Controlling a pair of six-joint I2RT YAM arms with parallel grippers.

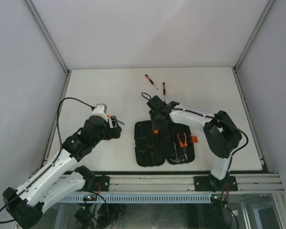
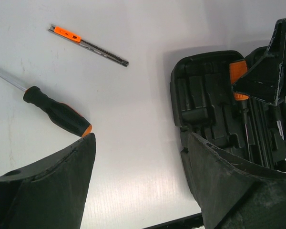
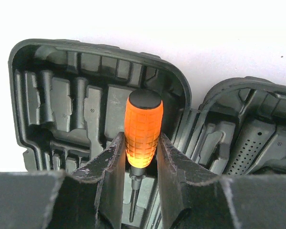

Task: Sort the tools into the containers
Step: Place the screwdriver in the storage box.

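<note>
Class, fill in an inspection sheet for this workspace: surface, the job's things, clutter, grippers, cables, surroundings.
Surface: white table, no spills seen.
Job's things: black tool case lies open, with pliers in its right half. A small screwdriver and a second small screwdriver lie loose on the far side. A black-handled screwdriver and a thin orange-and-metal tool lie loose, apart from the case.
Clutter: nothing seen.
Grippers: left gripper open, empty. Right gripper shut on an orange-handled screwdriver over the case.
Cables: black cable loops off the left arm.
Surroundings: enclosure walls, metal rail.
</note>
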